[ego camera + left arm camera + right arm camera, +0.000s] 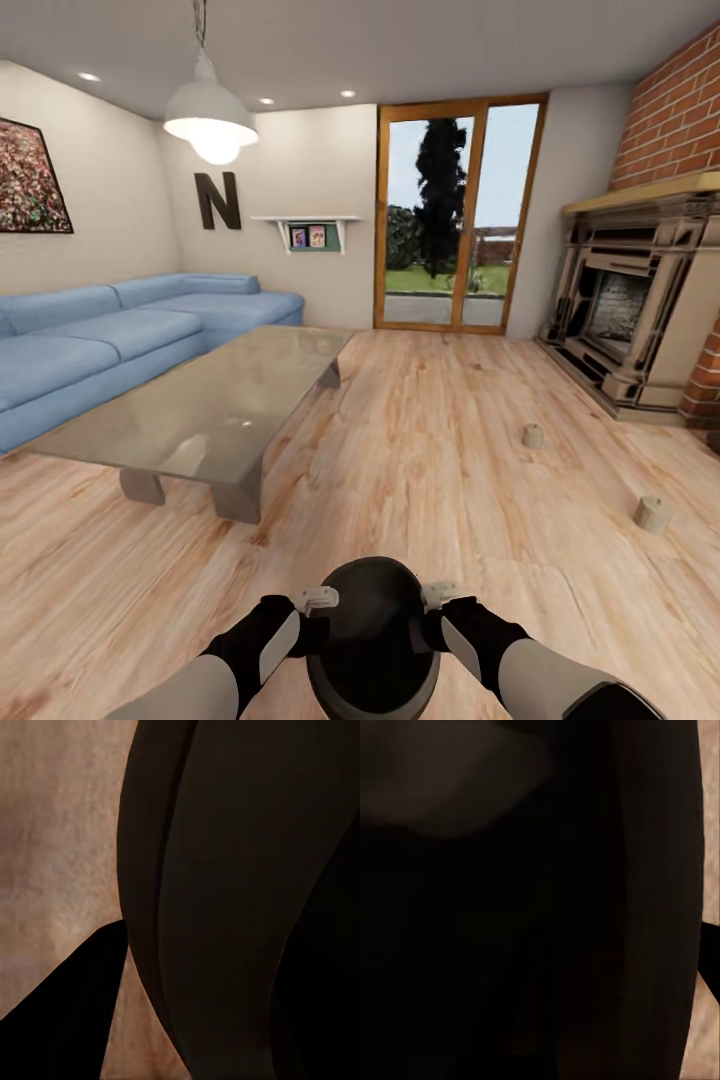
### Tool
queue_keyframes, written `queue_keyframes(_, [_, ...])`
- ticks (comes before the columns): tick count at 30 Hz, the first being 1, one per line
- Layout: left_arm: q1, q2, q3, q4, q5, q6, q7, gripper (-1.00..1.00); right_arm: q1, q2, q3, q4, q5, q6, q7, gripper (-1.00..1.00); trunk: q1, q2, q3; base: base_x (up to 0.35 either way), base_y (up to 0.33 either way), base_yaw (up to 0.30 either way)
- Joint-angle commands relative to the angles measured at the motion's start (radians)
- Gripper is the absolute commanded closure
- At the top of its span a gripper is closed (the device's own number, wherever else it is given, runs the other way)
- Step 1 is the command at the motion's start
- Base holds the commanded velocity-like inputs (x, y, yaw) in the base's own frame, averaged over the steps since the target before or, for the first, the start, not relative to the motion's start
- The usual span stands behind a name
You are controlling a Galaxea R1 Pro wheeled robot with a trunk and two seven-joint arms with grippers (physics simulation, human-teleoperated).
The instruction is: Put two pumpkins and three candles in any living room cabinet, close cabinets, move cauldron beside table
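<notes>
Between my left gripper (318,601) and right gripper (440,596), the cauldron (372,630) is pinched, not yet beside the table (200,410); two candles (533,436) lie uncollected.

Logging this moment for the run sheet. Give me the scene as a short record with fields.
held object: cauldron, black, between both arms, low in the head view
left gripper: against the cauldron's left side
right gripper: against its right side
table: glass top, grey legs, ahead to the left
candles: two on the wood floor, near candle, far candle
surroundings: blue sofa behind the table, fireplace to the right
</notes>
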Motion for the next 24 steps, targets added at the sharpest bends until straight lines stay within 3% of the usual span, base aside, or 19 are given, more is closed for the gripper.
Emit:
queue_keyframes(1, [-0.001, 0.0, -0.005, -0.004, 0.002, 0.004, 0.008, 1.0, -0.001, 0.0, 0.017, 0.0, -0.013, 0.004, 0.0, 1.0, -0.001, -0.001, -0.001, -0.154, 0.212, 0.281])
queue_keyframes(14, [-0.001, 0.0, -0.005, -0.003, 0.002, 0.004, 0.008, 1.0, -0.001, -0.001, 0.017, 0.0, -0.013, 0.004, 0.0, 1.0, -0.001, -0.001, -0.001, -0.098, 0.263, 0.284])
queue_keyframes(24, [-0.001, 0.0, -0.005, -0.004, 0.002, 0.004, 0.008, 1.0, -0.001, -0.001, 0.017, 0.0, -0.013, 0.003, 0.0, 1.0, -0.001, -0.001, -0.001, -0.01, 0.302, 0.255])
